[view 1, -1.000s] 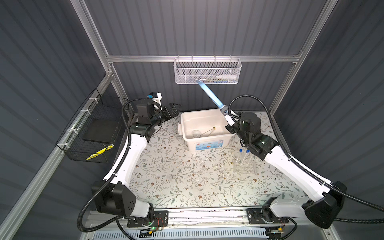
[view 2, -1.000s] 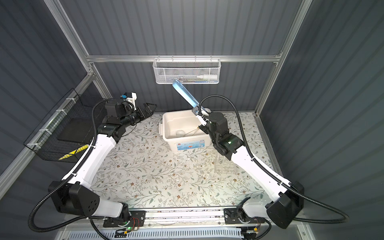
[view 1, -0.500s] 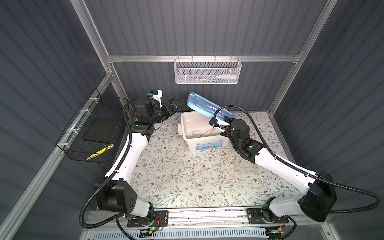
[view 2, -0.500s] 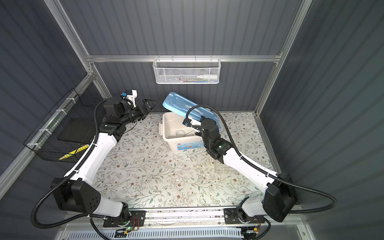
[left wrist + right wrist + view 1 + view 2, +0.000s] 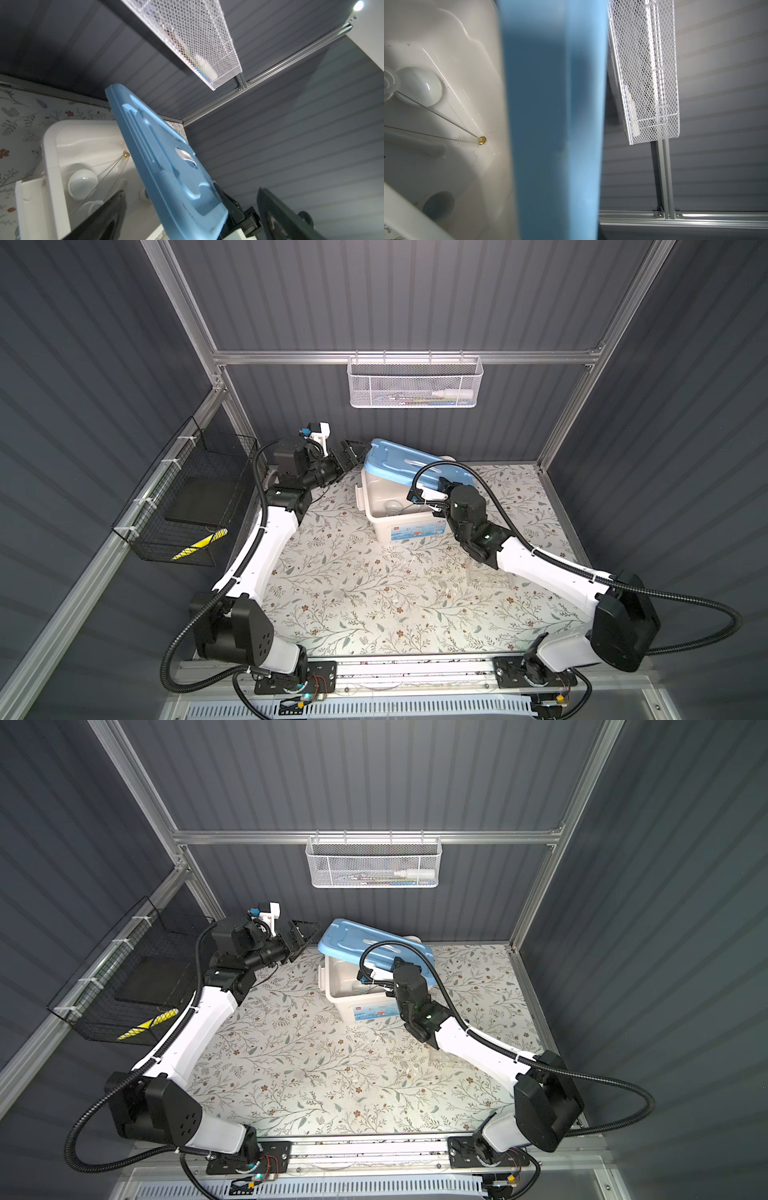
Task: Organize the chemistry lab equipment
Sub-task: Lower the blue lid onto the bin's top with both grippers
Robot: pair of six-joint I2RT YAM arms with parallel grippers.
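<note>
- The tub (image 5: 399, 526) stands at the middle of the table's (image 5: 353, 593) back edge
- The lid (image 5: 399, 460) hangs tilted over the tub's back and right part
- A bowl (image 5: 82, 182) and rods (image 5: 438, 115) lie in the tub
- The tube rack (image 5: 486, 576) stands near the table's right edge, before the tub
- A mesh basket (image 5: 413, 385) hangs on the back wall above the tub, and a wire basket (image 5: 187, 506) on the left wall

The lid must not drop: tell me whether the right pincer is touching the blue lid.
Touching. The left wrist view shows the right pincer clamped on the edge of the tilted lid.
</note>
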